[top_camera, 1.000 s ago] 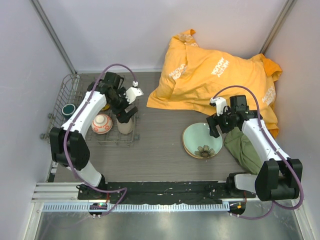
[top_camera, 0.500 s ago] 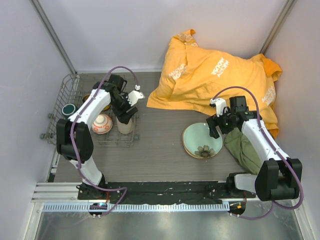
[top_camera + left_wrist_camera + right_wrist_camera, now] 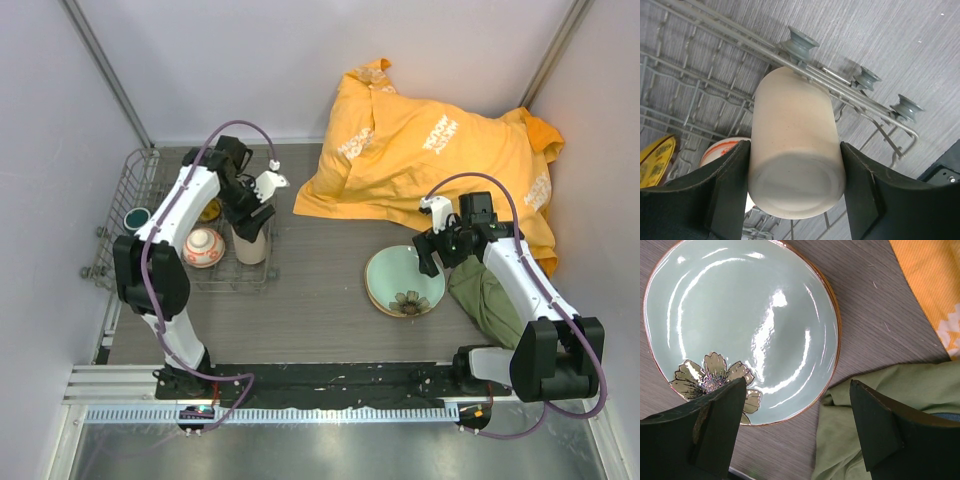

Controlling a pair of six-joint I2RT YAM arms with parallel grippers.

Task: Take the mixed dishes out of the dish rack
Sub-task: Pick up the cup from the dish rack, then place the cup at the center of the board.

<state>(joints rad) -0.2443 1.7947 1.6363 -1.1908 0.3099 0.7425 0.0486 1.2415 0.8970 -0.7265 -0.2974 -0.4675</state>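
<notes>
Grey wire dish rack [image 3: 140, 175] sits at the worktop's [image 3: 310, 290] left, with one dark green mug [image 3: 136, 217], one white-and-red bowl [image 3: 203, 247] and one yellow patterned plate [image 3: 210, 210] in it. Left claw [image 3: 795, 185] grips one matte beige handleless cup [image 3: 792, 145] at the rack's right edge. One pale green flower-marked plate [image 3: 740, 325] lies on the worktop beneath the open right claw [image 3: 795, 425]. White print on the orange cloth [image 3: 430, 150] is unreadable.

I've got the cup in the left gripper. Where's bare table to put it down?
The widest bare patch of table lies between the rack and the plate, reaching to the near edge. The right side is crowded: orange cloth, green cloth and plate sit close together.
</notes>
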